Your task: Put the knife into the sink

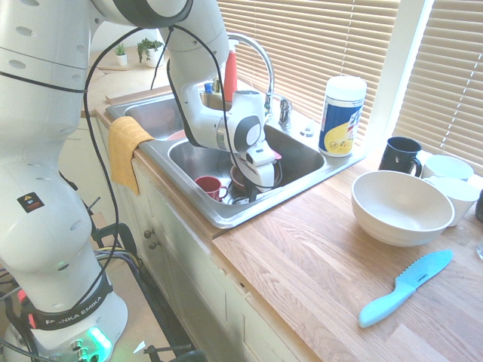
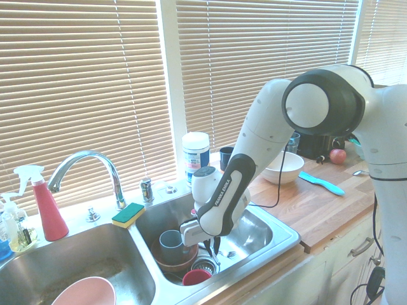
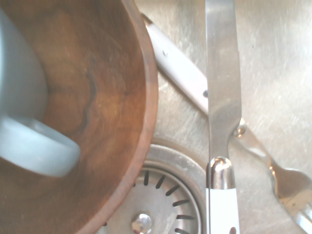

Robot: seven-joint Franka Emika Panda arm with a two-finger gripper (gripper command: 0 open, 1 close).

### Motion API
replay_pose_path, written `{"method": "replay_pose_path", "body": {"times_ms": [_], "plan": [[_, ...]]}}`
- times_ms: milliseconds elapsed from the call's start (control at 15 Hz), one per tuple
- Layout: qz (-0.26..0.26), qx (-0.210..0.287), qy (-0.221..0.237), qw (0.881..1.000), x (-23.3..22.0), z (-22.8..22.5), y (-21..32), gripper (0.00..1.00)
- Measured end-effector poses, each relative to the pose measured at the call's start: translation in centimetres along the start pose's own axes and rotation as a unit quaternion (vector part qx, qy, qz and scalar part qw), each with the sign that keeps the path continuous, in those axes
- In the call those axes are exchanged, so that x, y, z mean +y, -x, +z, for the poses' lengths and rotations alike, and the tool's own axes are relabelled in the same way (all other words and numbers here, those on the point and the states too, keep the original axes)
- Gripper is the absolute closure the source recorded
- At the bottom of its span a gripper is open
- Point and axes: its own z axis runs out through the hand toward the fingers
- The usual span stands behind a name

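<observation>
Fingers (image 2: 212,243) low inside sink (image 1: 302,187), can't tell if gripping. Table knife (image 3: 223,92) right at them: stiff, light, slippery; I'd pinch the handle's flats.

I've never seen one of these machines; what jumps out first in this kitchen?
The big white arm bends from the counter side down into the sink, its end effector low among the dishes. A brown bowl holding a grey-blue mug sits beside the drain. On the wooden counter lies a light-blue knife.

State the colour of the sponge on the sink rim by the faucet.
The rectangular sponge is yellow with a green top, clearest in the second exterior view.
</observation>
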Motion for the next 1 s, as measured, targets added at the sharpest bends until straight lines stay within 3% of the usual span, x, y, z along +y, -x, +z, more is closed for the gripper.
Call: {"method": "replay_pose_path", "body": {"times_ms": [1000], "plan": [[0.007, -0.003, -0.009, 1.000, -0.60, -0.02, 0.93, 0.00]]}}
